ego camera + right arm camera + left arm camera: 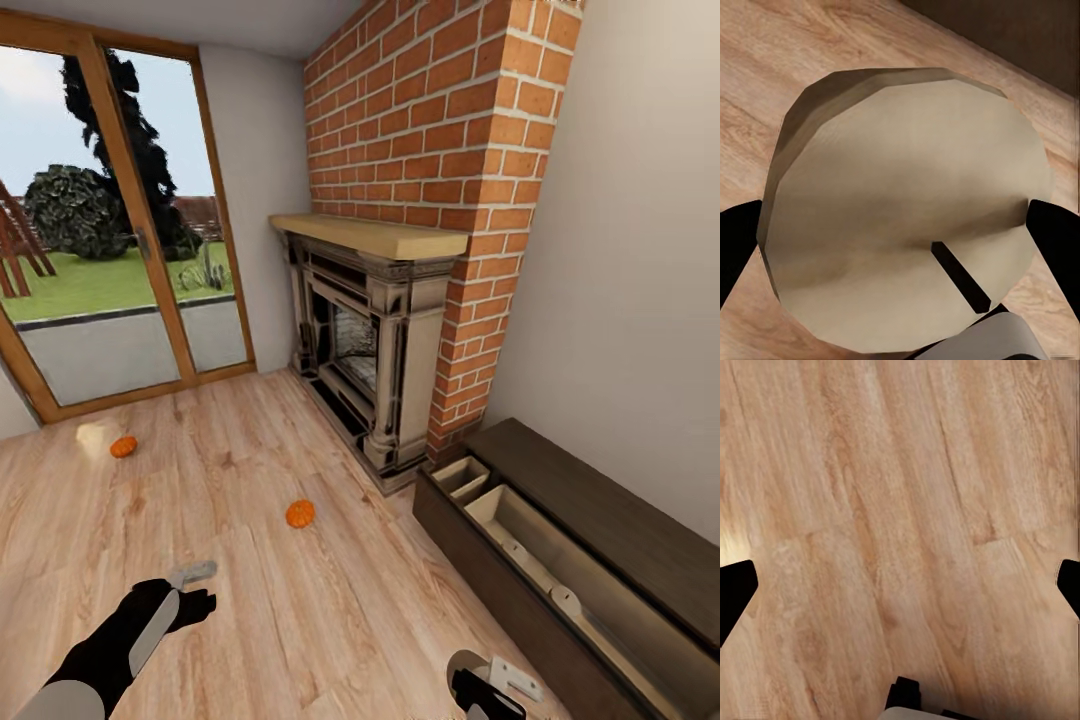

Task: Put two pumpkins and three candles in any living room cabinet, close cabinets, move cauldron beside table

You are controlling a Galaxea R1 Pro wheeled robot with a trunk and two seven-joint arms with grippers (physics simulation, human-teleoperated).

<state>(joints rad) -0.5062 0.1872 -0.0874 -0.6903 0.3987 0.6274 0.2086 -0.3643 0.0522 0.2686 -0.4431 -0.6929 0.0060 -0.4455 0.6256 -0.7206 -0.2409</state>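
Note:
Two orange pumpkins lie on the wooden floor, one near (300,513) and one farther left (123,446). A pale patch of light lies beside the far one. My right gripper (490,685) (900,240) is shut on a beige candle (907,217) with a black wick, low beside the cabinet (600,520). The cabinet's wide drawer is pulled out, pale inside, and holds small pale shapes I cannot identify. My left gripper (198,590) (900,585) hangs open over bare floor, short of the near pumpkin. The cauldron and the table are out of view.
An ornate grey fireplace (370,340) with a brick chimney (440,110) stands left of the cabinet. Glass doors (110,230) fill the far left wall. Open floor lies between me and the pumpkins.

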